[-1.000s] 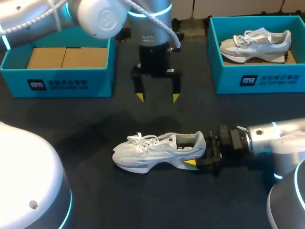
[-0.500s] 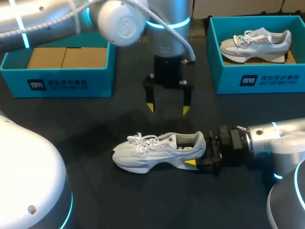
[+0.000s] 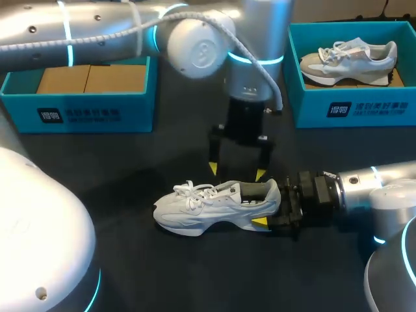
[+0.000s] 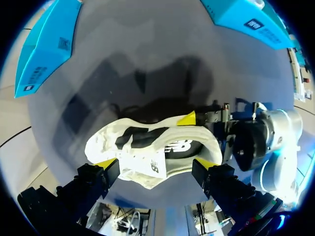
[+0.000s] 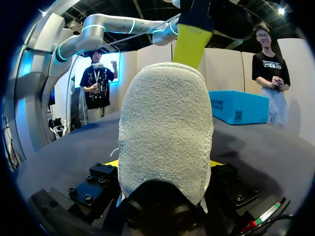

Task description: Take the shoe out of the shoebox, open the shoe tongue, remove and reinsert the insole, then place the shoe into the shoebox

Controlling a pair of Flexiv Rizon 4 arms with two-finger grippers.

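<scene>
The white mesh lace-up sneaker [image 3: 214, 205] lies on its sole on the dark table [image 3: 97, 169], out of any box, toe toward my left, heel toward my right. The right gripper [image 3: 270, 209] is clamped on the heel, one yellow tip on each side. In the right wrist view the heel [image 5: 165, 132] fills the gap between the fingers. Prob. reason: pin the shoe so it won't slide or tip while the other arm works on it.

The left gripper [image 3: 236, 171] hangs pointing down at the far side of the shoe's mouth, jaws apart & holding nothing. In its own wrist view the fingers straddle the collar [image 4: 152, 152] w/ the opening right under them. That fits the tongue or insole step (can't tell which it's lining up for). The insole isn't clearly visible from here.

Teal cardboard shoebox [image 3: 351, 107] at far right holds a second grey-and-white sneaker [image 3: 348, 58]. The teal box at far left [image 3: 84, 114] shows only brown card inside.

Vs 1 s ago: the left gripper was a little higher and farther back, just beyond the shoe. At 0.5 s ago it was closer, and now its tips sit just above the collar, also shifted toward my right. Jaw spread looks about the same. Sneaker & right gripper: no shift.
</scene>
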